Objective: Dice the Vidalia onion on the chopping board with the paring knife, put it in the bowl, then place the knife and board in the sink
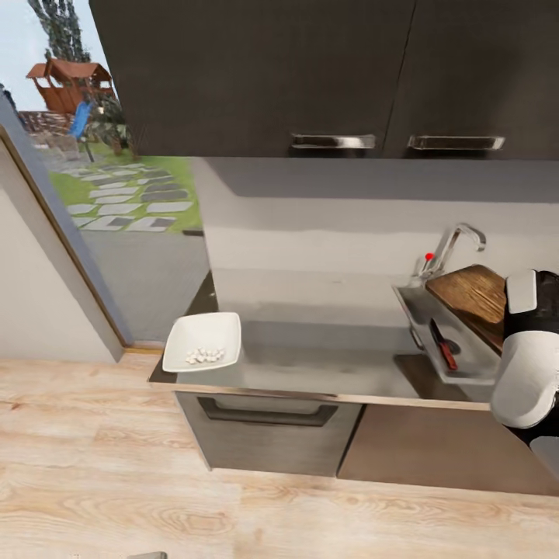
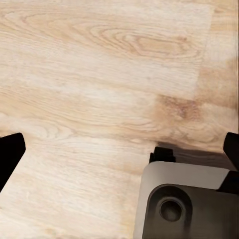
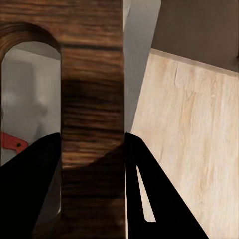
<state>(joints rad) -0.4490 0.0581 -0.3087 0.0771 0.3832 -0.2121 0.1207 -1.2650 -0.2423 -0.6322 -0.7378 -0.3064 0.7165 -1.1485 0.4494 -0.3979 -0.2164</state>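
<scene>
Head view: I have the chopping board (image 1: 470, 299) tilted over the sink (image 1: 423, 314), one edge lowered toward the basin, so that it can slide in rather than drop flat. The paring knife (image 1: 442, 345) already lies inside the basin, dark blade and reddish handle against the steel, placed first so the board will not trap my fingers on it. The bowl (image 1: 203, 340) sits at the far left end of the countertop (image 1: 310, 361), well apart from the sink, with pale diced onion (image 1: 205, 356) pieces heaped in its near corner; I judge the dicing and transfer done.

Right wrist view: the right gripper (image 3: 92, 149) is clamped on the board's handle strip beside its cut-out, one finger through the opening and one along the outer edge, a hold that keeps the thin board from twisting. A bit of the red knife handle shows through the cut-out.

Left wrist view: the left gripper (image 2: 122, 149) hangs spread and empty over the wooden floor (image 2: 99, 74), parked clear of the work.

Remaining, in my judgement: lower the board and let go
</scene>
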